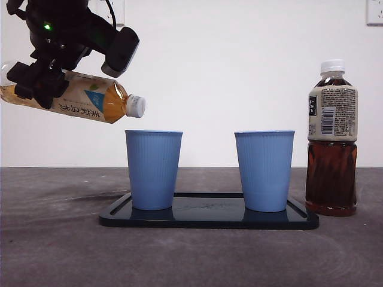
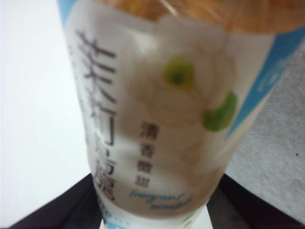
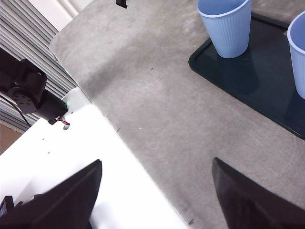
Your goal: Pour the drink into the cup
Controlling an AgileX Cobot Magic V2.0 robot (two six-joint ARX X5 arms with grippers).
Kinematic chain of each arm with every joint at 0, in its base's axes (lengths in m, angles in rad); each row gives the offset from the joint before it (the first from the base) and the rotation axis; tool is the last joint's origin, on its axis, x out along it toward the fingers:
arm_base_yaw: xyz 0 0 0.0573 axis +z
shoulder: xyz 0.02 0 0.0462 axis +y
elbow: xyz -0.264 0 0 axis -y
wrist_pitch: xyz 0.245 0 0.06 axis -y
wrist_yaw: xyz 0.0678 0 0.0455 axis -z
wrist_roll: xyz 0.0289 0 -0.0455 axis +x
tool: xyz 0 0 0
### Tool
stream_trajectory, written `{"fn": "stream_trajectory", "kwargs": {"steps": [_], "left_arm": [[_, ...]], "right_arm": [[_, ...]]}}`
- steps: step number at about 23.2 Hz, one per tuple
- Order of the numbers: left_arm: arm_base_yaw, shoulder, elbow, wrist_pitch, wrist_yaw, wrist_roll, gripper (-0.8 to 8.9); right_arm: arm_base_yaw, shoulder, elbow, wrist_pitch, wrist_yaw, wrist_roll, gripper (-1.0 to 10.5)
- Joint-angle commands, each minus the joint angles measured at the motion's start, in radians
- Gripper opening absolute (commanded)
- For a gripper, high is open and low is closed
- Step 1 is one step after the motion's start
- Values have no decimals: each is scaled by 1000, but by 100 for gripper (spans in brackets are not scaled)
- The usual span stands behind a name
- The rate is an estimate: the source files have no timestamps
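A pale tea bottle (image 1: 78, 98) with a white label hangs tilted, nearly on its side, high at the left. Its white cap (image 1: 136, 106) is on and points down toward the left blue cup (image 1: 153, 170), just above and left of the rim. My left gripper (image 1: 39, 81) is shut on the bottle's body; in the left wrist view the label (image 2: 157, 109) fills the space between the jaws. A second blue cup (image 1: 264, 170) stands to the right on the same black tray (image 1: 209, 218). My right gripper (image 3: 155, 191) waits open over the table's edge, away from the tray (image 3: 248, 81).
A tall dark tea bottle (image 1: 332, 143) with a white cap stands upright on the grey table just right of the tray. The right wrist view shows both cups (image 3: 226, 26) and a white ledge (image 3: 71, 181) beside the table.
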Motion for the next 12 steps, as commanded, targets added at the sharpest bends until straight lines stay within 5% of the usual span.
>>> {"fn": "stream_trajectory", "kwargs": {"steps": [1,12], "left_arm": [[-10,9,36,27,-24,1,212],[-23,8,36,47,-24,-57,213]], "right_arm": [[8,4,14,6,-3,-16,363],[8,4,14,6,-3,-16,363]]}}
